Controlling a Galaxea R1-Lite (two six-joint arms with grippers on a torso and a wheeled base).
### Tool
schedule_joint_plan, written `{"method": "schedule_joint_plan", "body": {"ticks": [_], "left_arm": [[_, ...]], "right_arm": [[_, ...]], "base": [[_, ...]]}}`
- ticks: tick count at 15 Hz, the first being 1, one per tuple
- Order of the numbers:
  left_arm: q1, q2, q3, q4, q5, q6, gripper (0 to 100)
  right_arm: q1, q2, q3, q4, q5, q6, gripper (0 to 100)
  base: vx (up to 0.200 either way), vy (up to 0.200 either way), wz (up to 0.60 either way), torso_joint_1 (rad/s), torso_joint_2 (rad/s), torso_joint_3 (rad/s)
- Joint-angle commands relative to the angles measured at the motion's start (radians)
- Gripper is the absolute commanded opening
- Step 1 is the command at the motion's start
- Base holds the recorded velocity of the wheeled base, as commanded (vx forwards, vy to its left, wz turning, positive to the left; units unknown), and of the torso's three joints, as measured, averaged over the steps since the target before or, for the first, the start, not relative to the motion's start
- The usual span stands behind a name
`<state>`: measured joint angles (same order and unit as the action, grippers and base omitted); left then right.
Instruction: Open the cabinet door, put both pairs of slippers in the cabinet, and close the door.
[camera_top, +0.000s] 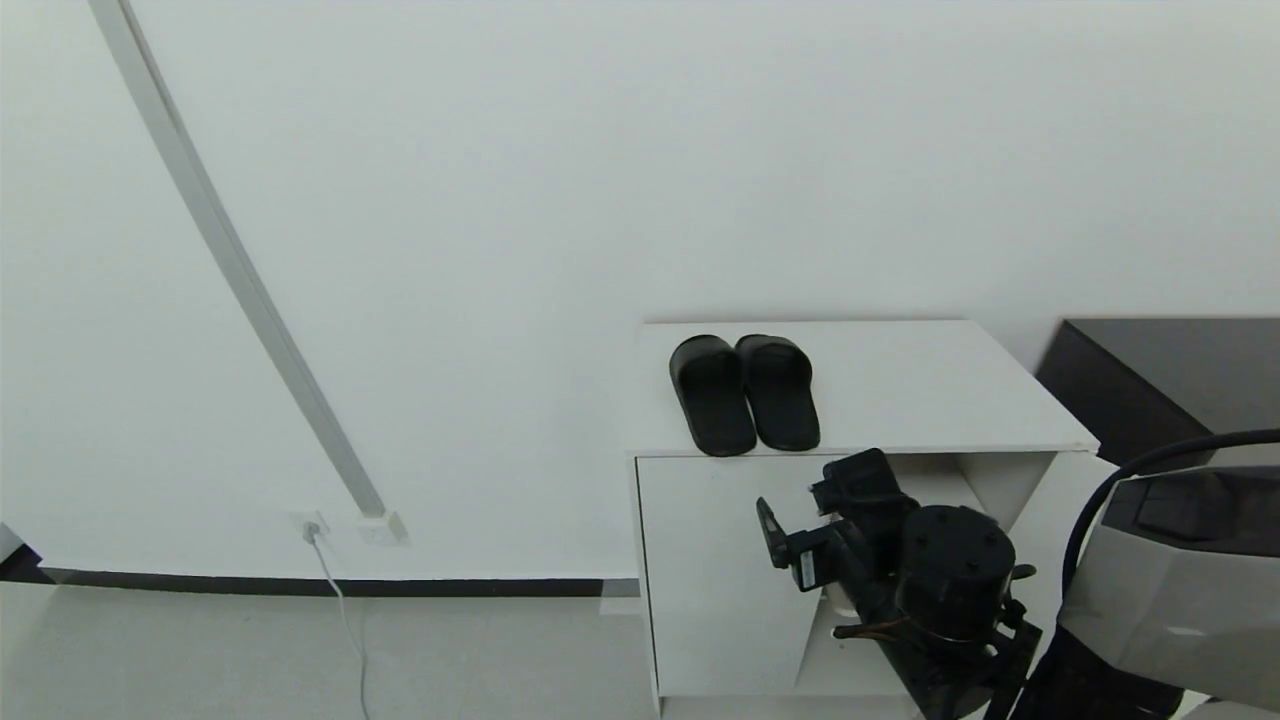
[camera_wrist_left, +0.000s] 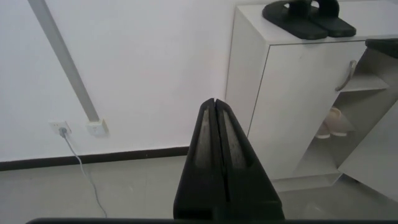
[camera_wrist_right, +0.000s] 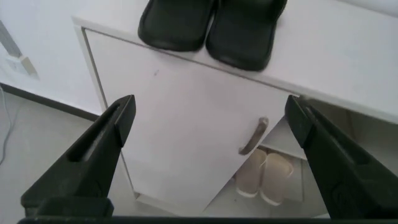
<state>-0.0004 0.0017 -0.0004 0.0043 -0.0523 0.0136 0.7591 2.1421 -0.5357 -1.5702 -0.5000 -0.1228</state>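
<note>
Black slippers (camera_top: 745, 393) lie side by side at the front edge of the cabinet (camera_top: 900, 380) top. A pale pair (camera_wrist_right: 264, 177) already sits on a shelf inside (that side stands open). The right gripper (camera_wrist_right: 209, 106), fingers spread wide, faces the closed door (camera_wrist_right: 180, 124) just below the black pair. The left gripper (camera_wrist_left: 214, 106), fingers pressed together, hangs well aside. Risk: a nudge at the edge, or a pinch catching one slipper only, would likely drop them.

A white cable (camera_top: 341, 600) hangs from a wall socket (camera_top: 310, 523).
</note>
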Motion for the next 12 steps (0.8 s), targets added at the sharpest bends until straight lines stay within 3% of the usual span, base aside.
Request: {"method": "schedule_joint_plan", "body": {"ticks": [1, 4, 6, 10, 12], "left_arm": [[0.0, 0.001, 0.0, 0.0, 0.0, 0.0, 0], [0.0, 0.001, 0.0, 0.0, 0.0, 0.0, 0], [0.0, 0.001, 0.0, -0.001, 0.0, 0.0, 0], [0.0, 0.001, 0.0, -0.001, 0.0, 0.002, 0], [0.0, 0.001, 0.0, 0.0, 0.0, 0.0, 0]], "right_arm": [[-0.011, -0.013, -0.001, -0.001, 0.032, -0.009, 100], [-0.05, -0.064, -0.055, 0.067, 0.054, -0.055, 100], [-0.06, -0.102, -0.191, 0.253, 0.054, -0.026, 100], [-0.054, -0.151, -0.464, 0.819, 0.024, 0.259, 100], [-0.05, -0.149, -0.523, 0.918, -0.011, 0.322, 100]], "base": [[0.0, 0.0, 0.0, 0.159, -0.36, -0.198], [0.0, 0.0, 0.0, 0.022, -0.03, -0.02], [0.0, 0.0, 0.0, 0.0, 0.0, 0.0], [0.0, 0.0, 0.0, 0.0, 0.0, 0.0], [0.0, 0.0, 0.0, 0.0, 0.0, 0.0]]}}
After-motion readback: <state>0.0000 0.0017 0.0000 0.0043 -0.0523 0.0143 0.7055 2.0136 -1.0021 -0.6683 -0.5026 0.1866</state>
